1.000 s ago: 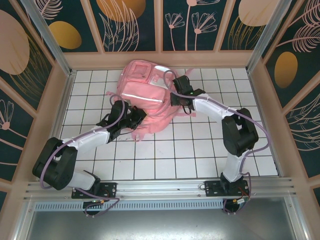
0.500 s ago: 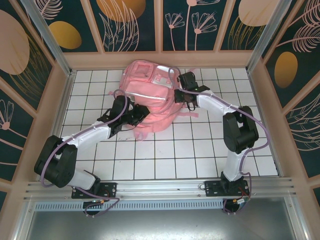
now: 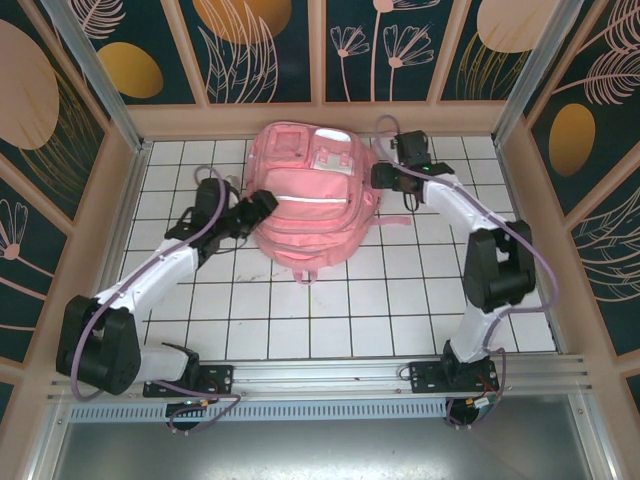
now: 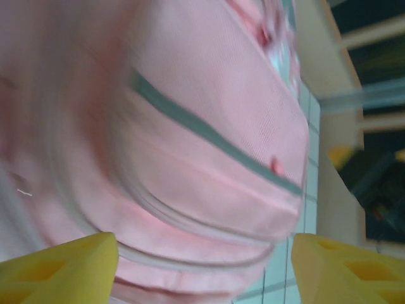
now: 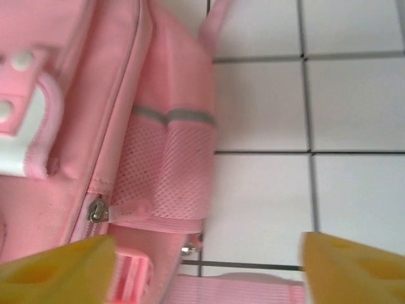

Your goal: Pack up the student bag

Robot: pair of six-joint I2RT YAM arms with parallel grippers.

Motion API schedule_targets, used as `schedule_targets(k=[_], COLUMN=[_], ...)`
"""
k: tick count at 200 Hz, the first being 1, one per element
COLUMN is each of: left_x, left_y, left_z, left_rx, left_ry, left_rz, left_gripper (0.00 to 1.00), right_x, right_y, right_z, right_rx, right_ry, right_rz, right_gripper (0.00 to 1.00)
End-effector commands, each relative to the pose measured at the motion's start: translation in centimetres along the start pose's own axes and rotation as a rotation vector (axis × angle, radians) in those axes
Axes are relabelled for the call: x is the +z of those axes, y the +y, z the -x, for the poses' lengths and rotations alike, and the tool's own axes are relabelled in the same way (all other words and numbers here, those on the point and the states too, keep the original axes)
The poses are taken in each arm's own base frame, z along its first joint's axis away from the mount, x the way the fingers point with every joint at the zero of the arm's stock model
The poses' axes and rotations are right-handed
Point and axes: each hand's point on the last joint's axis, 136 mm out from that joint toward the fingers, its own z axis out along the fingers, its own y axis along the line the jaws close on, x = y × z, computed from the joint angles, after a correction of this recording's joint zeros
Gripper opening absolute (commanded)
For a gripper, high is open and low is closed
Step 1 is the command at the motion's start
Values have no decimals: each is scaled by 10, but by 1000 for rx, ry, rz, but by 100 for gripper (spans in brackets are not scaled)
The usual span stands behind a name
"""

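Student bag (image 3: 305,205): pink fabric backpack, lying flat with front face up on the white tiled table (image 3: 400,290). Top external view: upper centre of frame, bottom end toward the back wall, long axis close to vertical in frame. White reflective stripe (image 3: 312,201) crosses the front pocket, roughly horizontal. Smaller pockets with pale patches sit near the bottom end. Short pink loop (image 3: 303,274) sticks out at the lower edge. Right wrist view, left half of frame: mesh side pocket (image 5: 168,174) under a grey band, metal zipper pull (image 5: 96,211) beside it, pink strap (image 5: 215,19) at top. Left wrist view: pink front, blurred
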Motion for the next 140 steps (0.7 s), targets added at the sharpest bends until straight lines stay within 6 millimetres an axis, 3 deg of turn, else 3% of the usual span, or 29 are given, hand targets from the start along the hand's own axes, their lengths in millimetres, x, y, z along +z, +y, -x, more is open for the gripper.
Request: schedule_targets(k=[1,13,36,70,107,140], left_x=[-30,-49,-91,-130,-140,-131], left_y=[18,31,58,89,109,125], left_z=[44,69,109,133,139,141], left_rx=[65,101,154,208,292,357], left_ry=[-178,-313,-587,-854,-980,-973], left_rz=[127,235,433,579,678,724], left_gripper=[80,88,98,98,98,98], right_x=[-63,-82,-107,-123,-112,-99], right_y=[-4,-20,-59,-117,-158,-165], right_z=[50,57,58,31,-13,-48], right_rx=[75,111,182,259,302,240], right_ry=[-245,-320,-422,-510,-541,-604], right_rz=[3,-43,-164,-367,-478,-492], right_gripper=[93,98,99,99,99,99])
